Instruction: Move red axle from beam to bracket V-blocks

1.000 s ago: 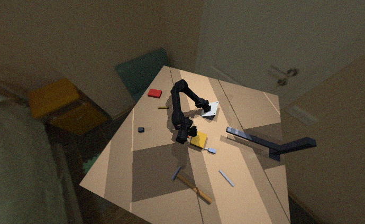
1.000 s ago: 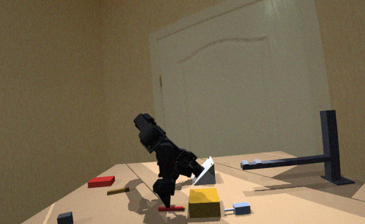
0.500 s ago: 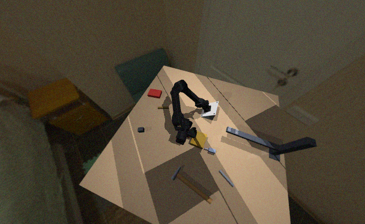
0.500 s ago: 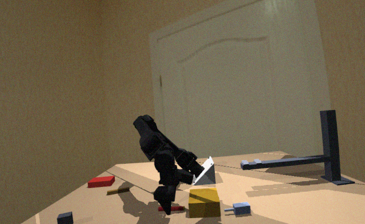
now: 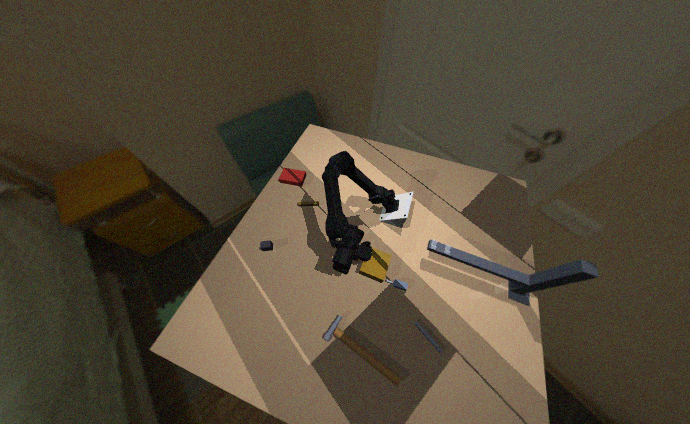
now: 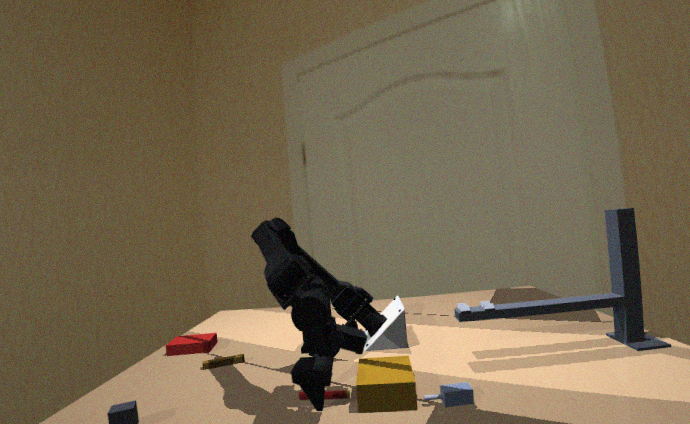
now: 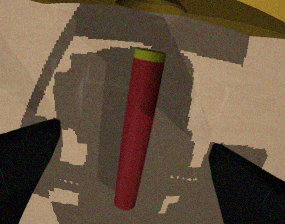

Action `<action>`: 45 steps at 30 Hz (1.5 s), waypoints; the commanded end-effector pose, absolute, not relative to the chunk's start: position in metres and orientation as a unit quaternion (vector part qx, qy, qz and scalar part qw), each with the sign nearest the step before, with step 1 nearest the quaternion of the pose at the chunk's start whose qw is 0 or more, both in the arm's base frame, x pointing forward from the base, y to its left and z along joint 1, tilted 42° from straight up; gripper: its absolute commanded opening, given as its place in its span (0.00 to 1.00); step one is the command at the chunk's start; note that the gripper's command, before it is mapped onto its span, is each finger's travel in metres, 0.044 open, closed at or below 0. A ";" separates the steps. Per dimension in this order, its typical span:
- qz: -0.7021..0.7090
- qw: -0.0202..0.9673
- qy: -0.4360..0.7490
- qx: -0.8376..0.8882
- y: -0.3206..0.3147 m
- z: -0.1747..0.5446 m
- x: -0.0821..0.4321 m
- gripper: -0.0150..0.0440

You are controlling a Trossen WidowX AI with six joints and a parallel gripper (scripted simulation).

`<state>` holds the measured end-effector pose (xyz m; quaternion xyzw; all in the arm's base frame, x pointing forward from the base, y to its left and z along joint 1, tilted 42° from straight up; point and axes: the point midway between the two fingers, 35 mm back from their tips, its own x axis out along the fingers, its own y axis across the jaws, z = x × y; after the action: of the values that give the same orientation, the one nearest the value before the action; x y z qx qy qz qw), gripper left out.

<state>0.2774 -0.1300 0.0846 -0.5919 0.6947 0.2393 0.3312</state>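
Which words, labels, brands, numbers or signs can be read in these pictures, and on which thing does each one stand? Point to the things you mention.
None can be read.
The red rod with a yellow-green end (image 6: 322, 394) (image 7: 138, 130) shows no lettering.
The white plate (image 5: 403, 204) (image 6: 393, 310) shows only small dark dots, no letters that I can make out.
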 end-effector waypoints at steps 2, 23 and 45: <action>0.239 0.331 0.695 -0.592 -0.130 0.085 0.277 0.82; 0.239 0.332 0.694 -0.592 -0.128 0.086 0.278 0.25; 0.246 0.332 0.685 -0.601 -0.058 0.161 0.298 0.25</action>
<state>0.2952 -0.0669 0.1514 -0.6010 0.6850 0.2453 0.3309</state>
